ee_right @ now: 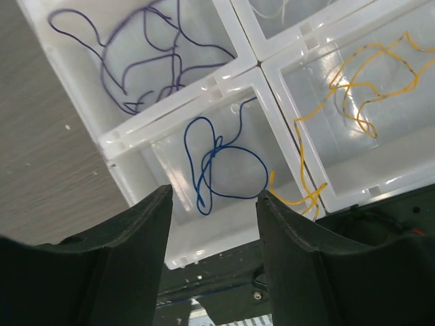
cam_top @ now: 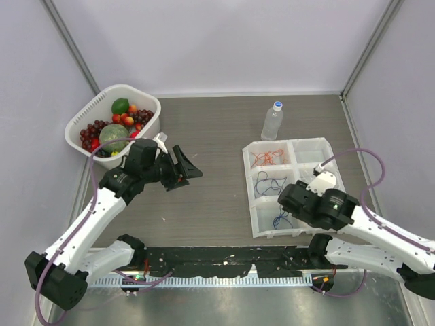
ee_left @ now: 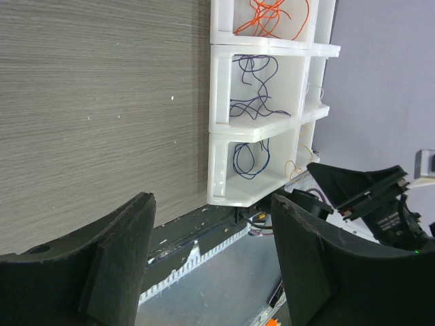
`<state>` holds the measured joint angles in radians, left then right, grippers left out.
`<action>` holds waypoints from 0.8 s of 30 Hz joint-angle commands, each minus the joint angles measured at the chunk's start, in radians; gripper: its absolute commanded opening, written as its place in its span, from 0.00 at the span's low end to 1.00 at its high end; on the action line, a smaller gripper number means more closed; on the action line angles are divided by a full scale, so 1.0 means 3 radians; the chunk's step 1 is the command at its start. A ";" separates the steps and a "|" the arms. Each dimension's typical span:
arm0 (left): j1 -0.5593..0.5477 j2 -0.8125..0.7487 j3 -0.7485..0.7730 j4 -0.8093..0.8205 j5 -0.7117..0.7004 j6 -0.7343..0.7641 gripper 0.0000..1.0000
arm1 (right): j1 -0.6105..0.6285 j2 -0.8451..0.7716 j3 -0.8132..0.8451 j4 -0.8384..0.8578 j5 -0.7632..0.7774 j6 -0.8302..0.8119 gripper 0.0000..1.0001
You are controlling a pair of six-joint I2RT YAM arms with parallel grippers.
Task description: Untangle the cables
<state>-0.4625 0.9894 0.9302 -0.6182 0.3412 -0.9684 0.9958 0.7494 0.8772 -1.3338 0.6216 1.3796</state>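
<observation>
A white compartment tray (cam_top: 318, 151) sits right of centre and holds the thin cables. Orange cables (cam_top: 267, 157) lie in its far left cell, purple ones (cam_top: 270, 183) in the middle left cell, and a blue one (cam_top: 280, 219) in the near left cell. In the right wrist view the blue cable (ee_right: 217, 170) lies looped, with a yellow cable (ee_right: 353, 95) in the cell beside it and one yellow strand (ee_right: 306, 193) over the wall. My right gripper (ee_right: 213, 197) is open and empty above the blue cable's cell. My left gripper (cam_top: 187, 170) is open and empty above the bare table left of the tray (ee_left: 224, 136).
A white basket (cam_top: 146, 103) of fruit stands at the back left. A clear water bottle (cam_top: 272, 121) stands just behind the tray. A black strip (cam_top: 224, 258) runs along the table's near edge. Grey walls close the sides and back.
</observation>
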 commanded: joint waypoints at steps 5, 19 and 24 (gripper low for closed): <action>0.0003 -0.0225 -0.0048 -0.0005 0.0023 -0.0034 0.72 | -0.0260 0.0467 0.0016 -0.0585 -0.0007 -0.0175 0.64; 0.0003 -0.0394 -0.0110 -0.0066 0.0013 -0.0040 0.72 | -0.1519 0.0421 -0.0306 0.0227 -0.0577 -0.0891 0.64; 0.0003 -0.0414 -0.0048 -0.0159 -0.0012 0.0027 0.73 | -0.1555 0.0310 -0.0332 0.0223 -0.0528 -0.0871 0.40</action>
<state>-0.4625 0.8856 0.8925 -0.6521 0.3401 -0.9794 0.5350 0.8749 0.7593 -1.2922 0.4789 1.1473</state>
